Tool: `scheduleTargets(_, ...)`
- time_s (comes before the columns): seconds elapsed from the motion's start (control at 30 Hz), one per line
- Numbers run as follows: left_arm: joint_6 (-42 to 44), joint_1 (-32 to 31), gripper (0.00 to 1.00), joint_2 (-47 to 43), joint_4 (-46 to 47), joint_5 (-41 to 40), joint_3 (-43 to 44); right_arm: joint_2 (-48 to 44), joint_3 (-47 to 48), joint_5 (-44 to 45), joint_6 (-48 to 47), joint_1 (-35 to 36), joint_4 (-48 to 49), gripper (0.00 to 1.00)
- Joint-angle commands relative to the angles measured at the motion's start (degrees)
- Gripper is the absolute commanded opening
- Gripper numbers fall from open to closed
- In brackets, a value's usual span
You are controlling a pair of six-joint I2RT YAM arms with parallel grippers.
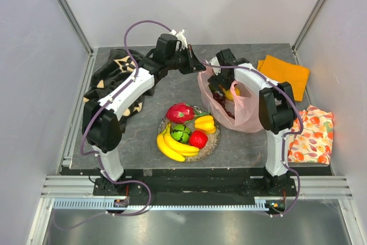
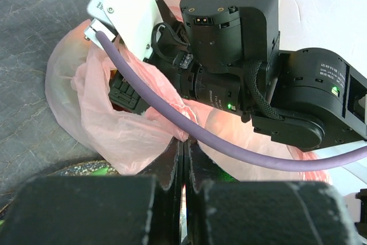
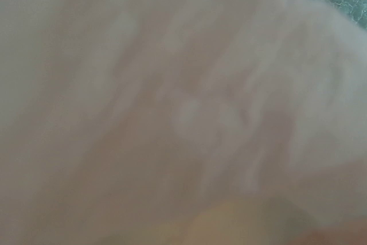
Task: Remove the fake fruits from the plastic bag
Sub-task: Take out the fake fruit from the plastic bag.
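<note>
The pink plastic bag (image 1: 243,113) lies right of centre with its mouth facing left. My left gripper (image 1: 199,68) is shut on the bag's rim, and the wrist view shows pink film pinched between its fingertips (image 2: 184,142). My right gripper (image 1: 219,86) reaches into the bag's mouth, its fingers hidden by film; the right wrist view shows only blurred pink plastic (image 3: 183,107). A yellow fruit (image 1: 232,93) and something dark (image 1: 221,102) show inside the bag. The dragon fruit (image 1: 179,112), banana bunch (image 1: 171,144), green ball (image 1: 181,133), red apple (image 1: 198,139) and a yellow-orange piece (image 1: 205,123) lie on the plate.
The silvery glitter plate (image 1: 214,143) sits at the table's centre front. A dark patterned cloth (image 1: 114,78) lies at the back left under my left arm. An orange cloth (image 1: 285,72) is at the back right and a floral cloth (image 1: 311,133) at the right edge.
</note>
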Motion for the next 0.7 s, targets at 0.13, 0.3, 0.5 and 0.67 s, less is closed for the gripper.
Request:
scheduleTargets(0.13, 2.0, -0.4, 0.01, -0.2, 1.9, 0.8, 0.5, -1.9, 0.0, -0.4, -2.3, -1.1, -3.2, 0.7)
scheduleTargets(0.3, 1.2, -0.3, 0.02, 0.0, 2.0, 0.8, 0.9, -5.0, -0.6, -3.2, -3.9, -1.8, -4.5, 0.53)
scheduleTargets(0.5, 1.3, -0.3, 0.02, 0.5, 2.0, 0.5, 2.8, -12.1, 1.8, -10.8, -4.1, -1.7, -9.2, 0.45)
scheduleTargets(0.67, 1.1, -0.3, 0.02, 1.0, 2.2, 0.4, 4.1, -20.0, 1.0, -18.8, -6.3, -1.8, -12.3, 0.45)
